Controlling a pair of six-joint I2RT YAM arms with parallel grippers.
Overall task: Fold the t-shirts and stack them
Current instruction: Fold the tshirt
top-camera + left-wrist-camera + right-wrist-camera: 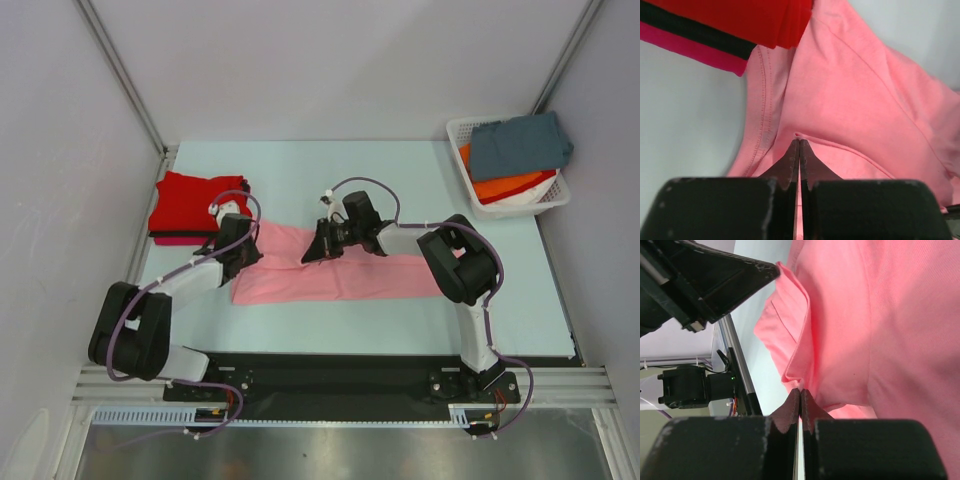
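"While the pink shirt (340,278) lies long on the table (300,170), what holds it?"
"Both grippers. The left gripper (799,150) is clamped on its left end, the right gripper (800,395) on a fold left of its centre."
"And the red shirt (195,203)?"
"Folded, just beside its left end."

The pale blue tabletop (300,170) carries a pink shirt (330,280) across its centre, a red-and-magenta stack (190,205) at ten o'clock and a white basket (520,205) at two o'clock.
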